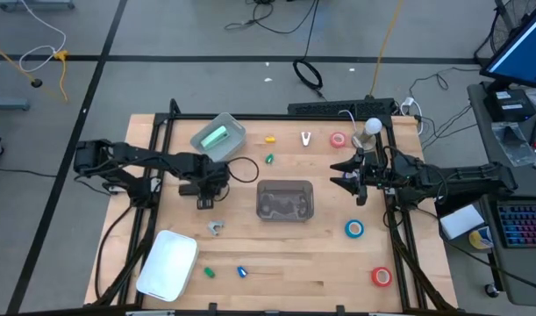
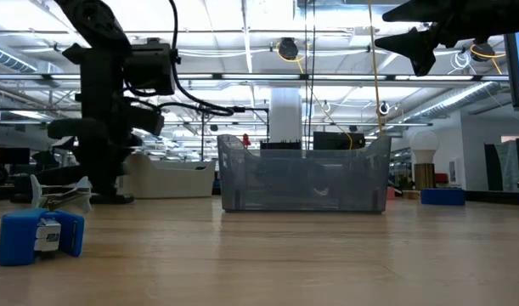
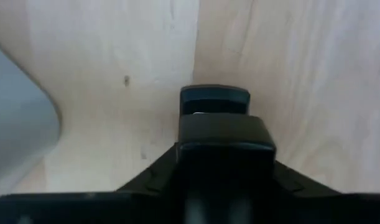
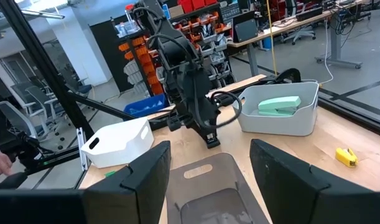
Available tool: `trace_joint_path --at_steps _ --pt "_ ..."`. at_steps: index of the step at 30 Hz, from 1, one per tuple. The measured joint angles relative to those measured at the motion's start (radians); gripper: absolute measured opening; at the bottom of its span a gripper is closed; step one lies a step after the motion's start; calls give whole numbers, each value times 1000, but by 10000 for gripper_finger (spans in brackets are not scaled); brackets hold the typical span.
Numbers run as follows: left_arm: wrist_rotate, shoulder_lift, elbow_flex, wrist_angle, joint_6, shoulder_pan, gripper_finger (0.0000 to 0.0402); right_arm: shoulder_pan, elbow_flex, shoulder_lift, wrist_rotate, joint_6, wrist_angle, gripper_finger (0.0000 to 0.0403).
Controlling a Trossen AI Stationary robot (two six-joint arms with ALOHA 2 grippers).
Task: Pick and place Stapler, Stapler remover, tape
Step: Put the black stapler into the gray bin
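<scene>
Two dark, near-black arms are seen, built from blocky matte segments joined at rounded housings. Behind the left end effector (image 1: 203, 204) a black cable is looped out in a wide curl and led back along the arm. The left end effector is shown in its wrist view as a squared black block, with a smaller rounded block just ahead of it. The right end effector (image 1: 345, 176) is made up of two broad, flat, dark fingers (image 4: 146, 177) with angled edges. No markings can be made out.
</scene>
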Motion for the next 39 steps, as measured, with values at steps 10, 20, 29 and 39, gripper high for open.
trace_joint_path --at_steps 10,20,29,39 --pt "83 2 73 -86 -94 -3 122 0 0 0 1 -3 0 214" --pt "-24 -67 368 -292 -94 6 122 0 0 0 1 -3 0 216" --pt "-282 -88 569 -190 -11 112 122 0 0 0 1 -7 0 214" --pt "-294 -57 505 96 26 325 122 0 0 0 -1 -5 0 213"
